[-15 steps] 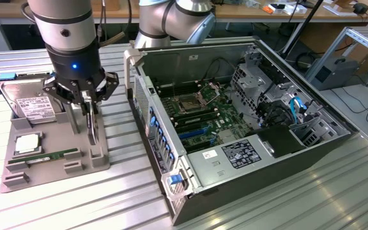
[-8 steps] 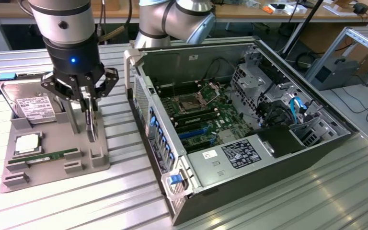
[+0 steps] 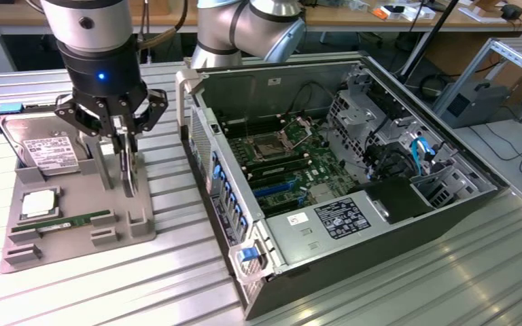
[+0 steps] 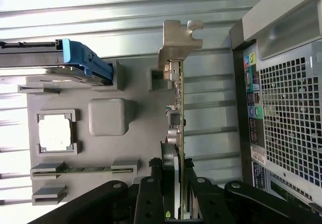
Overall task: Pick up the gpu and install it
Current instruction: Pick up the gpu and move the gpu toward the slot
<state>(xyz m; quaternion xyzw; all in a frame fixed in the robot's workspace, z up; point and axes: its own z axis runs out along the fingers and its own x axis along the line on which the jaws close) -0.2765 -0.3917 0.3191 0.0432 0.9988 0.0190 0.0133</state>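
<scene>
The gripper point(image 4: 175, 169) is pinching the gpu point(image 4: 179, 113): its two fingers point(image 4: 152, 191) are pressed on the card's flat faces near one end, and the card stands on edge between them. The card's silver bracket point(image 4: 178, 38) is at the far end from the grip and hangs out past the edge of the gray tray point(image 4: 143, 133). The card's lower edge is up clear of the tray's upright posts.

I judge the step in hand to be carrying the card away from its stand. The grip sits off-centre along the card's length, so the bracket end could sag or swing. The move should be slow, with the card kept clear of the posts so it does not catch or drag the tray along. The pinch should be firm enough to hold but not so hard that it crushes the small parts on the card's face.

Further out on the same tray lie a processor chip point(image 4: 54, 133) in its pocket, a green memory stick point(image 4: 83, 170) and, at the far end, a hard drive point(image 3: 45, 146) — none of them touching the card. Beyond the tray, on the exterior view's right, the open computer case point(image 3: 442, 204) lies on the slatted metal table point(image 3: 406, 285) with its board exposed.
</scene>
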